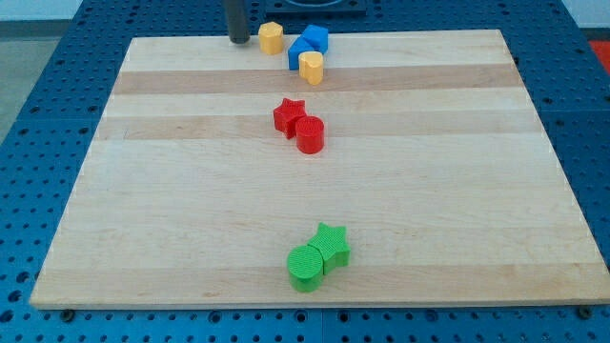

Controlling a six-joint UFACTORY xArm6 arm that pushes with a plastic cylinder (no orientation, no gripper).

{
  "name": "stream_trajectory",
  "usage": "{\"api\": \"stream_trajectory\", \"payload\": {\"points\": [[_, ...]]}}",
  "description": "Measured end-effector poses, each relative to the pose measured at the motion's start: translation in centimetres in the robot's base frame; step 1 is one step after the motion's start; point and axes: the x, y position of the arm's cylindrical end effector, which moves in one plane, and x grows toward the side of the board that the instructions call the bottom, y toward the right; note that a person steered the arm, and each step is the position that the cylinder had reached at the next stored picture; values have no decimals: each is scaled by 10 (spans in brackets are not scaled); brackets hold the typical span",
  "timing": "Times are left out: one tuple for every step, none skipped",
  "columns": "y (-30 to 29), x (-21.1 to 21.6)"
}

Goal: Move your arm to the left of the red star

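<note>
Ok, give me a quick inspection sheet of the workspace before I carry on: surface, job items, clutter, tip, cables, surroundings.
Surface: wooden board, flat, light planks.
Job's things: red star near the middle, touching the red cylinder at its lower right.
Clutter: yellow block, two blue blocks and a second yellow block clustered at the view's top; green star touching green cylinder near the bottom.
Tip: my tip at the board's top edge, left of the yellow block, above and left of the red star, touching nothing.
Cables: nothing seen.
Surroundings: blue perforated table around the board.
</note>
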Motion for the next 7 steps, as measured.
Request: {"api": "stream_trajectory", "payload": {"points": [[35,-1],[49,-1],[11,7],[-21,20],[-22,21],[-22,22],[-22,23]]}}
